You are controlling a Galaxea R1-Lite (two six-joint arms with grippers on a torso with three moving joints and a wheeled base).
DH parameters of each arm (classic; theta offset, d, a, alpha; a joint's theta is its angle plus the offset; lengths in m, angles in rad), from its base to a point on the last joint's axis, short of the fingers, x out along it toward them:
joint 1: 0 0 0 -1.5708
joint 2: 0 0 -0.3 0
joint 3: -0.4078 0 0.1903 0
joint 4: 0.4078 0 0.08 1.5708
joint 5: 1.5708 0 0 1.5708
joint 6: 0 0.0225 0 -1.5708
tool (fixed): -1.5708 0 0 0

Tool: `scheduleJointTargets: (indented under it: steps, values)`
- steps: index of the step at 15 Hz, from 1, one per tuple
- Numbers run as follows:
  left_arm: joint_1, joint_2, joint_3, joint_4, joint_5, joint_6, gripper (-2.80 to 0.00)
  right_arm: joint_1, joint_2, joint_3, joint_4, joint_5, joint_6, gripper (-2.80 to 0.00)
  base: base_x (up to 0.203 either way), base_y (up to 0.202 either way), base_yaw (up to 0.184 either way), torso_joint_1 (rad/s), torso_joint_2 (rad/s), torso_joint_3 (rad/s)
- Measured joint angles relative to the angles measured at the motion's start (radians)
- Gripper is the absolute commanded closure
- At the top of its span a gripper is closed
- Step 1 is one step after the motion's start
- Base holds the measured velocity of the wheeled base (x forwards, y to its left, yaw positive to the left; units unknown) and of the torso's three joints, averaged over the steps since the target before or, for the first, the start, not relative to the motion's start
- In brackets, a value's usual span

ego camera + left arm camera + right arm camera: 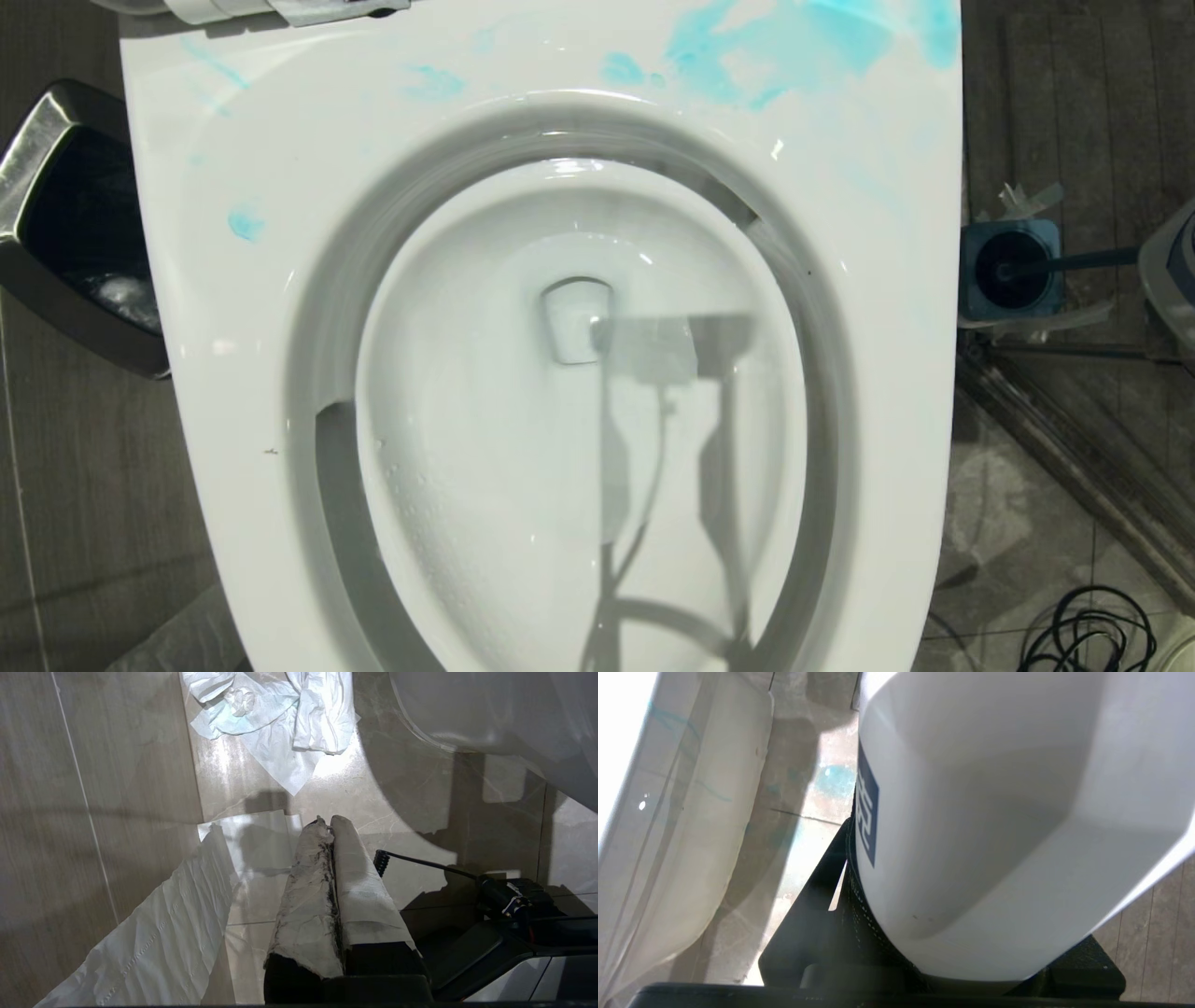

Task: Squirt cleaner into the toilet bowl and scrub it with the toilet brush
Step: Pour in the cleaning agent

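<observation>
Clamping the right gripper (924, 952) on a large white plastic bottle (994, 812) with a dark-blue label, black jaws pressing on its lower body from either side, low beside the outer wall of the glossy white oval porcelain toilet bowl (668, 835). Filling most of the head view with that bowl (233, 392), its opening lying left of the frame's right edge, where a pale shape is just showing (bottle or arm, hard to say which). So, judging from this, needing to lift the bottle and carry it leftward over the rim before squeezing. Showing bright turquoise-blue cleaner (775, 47) only as smears on the flat rim at the upper right and in small dabs at the upper left, none visible in the basin. Resting at the right of the head view, the dark-blue-handled toilet brush (1074, 261), black bristle head down in a square blue-grey stand (980, 299), long axis running roughly level toward the right edge, nearer the right arm. Hanging low over the tiled floor (117, 788), the left gripper (329, 821), its paper-wrapped fingers pressed together on nothing.
</observation>
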Motion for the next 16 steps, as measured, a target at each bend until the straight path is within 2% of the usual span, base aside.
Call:
scheduleJointTargets:
  steps: [4, 16]
  values:
    - [0.000, 0.000, 0.000, 0.000, 0.003, -0.003, 0.00, 0.000, -0.001, -0.026, -0.001, 0.015, 0.000, 0.00, 0.000, 0.000, 0.000, 0.000, 0.00, 0.112]
    - [0.000, 0.000, 0.000, 0.001, 0.016, -0.017, 0.00, 0.001, 0.024, -0.087, 0.001, 0.067, -0.031, 0.00, 0.000, 0.000, 0.000, 0.003, 0.00, 0.200]
